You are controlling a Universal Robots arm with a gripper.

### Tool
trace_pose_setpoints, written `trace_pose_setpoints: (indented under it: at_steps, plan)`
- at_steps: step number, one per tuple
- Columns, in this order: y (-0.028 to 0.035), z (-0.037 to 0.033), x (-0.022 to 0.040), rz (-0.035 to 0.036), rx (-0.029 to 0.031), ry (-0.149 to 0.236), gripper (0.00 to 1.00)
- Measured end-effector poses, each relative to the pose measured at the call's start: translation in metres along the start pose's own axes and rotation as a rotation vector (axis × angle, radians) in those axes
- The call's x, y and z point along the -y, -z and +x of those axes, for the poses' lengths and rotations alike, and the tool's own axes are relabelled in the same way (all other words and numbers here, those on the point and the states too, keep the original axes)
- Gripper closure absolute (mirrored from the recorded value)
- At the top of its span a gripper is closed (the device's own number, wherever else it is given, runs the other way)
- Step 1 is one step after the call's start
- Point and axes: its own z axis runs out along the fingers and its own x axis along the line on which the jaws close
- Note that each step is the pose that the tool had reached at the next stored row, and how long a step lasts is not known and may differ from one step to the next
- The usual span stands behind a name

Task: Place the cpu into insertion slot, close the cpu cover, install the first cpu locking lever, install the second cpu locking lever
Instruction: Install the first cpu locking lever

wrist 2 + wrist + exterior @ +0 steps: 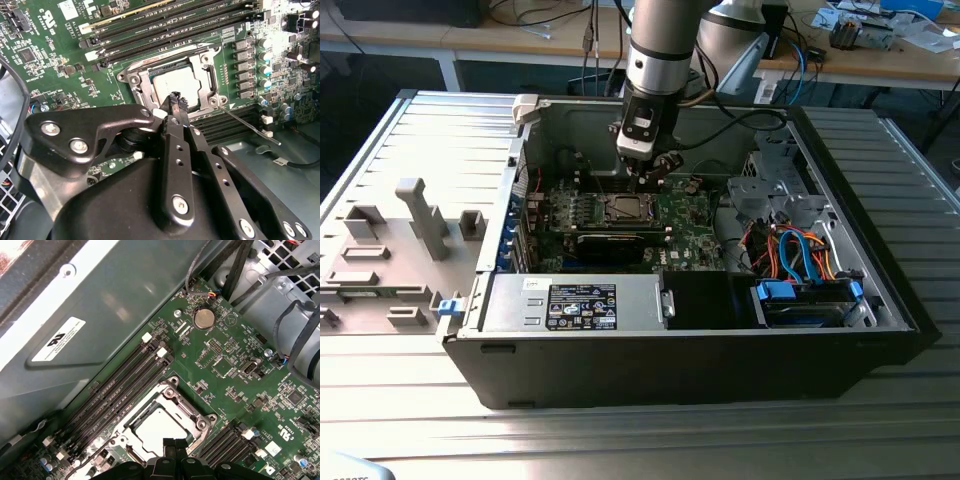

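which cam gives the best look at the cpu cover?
Second wrist view: the cpu cover lies flat over the cpu, most of its frame showing, with the gripper at its edge. The first wrist view shows it too, with the gripper hiding one edge. In the exterior view it is small.

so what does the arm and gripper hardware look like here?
The arm is a silver-grey tube with a darker grey joint band and thin cables trailing beside it. The gripper is matte black: flat linkage plates with silver screw heads, and narrow fingers with small holes down their length.
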Motion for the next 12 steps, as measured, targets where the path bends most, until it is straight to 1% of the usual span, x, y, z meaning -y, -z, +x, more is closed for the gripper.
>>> trace_pose_setpoints:
  at_steps: [12]
  plan:
    - [0.0,0.0,0.0,0.0006,0.0008,0.014,0.89]
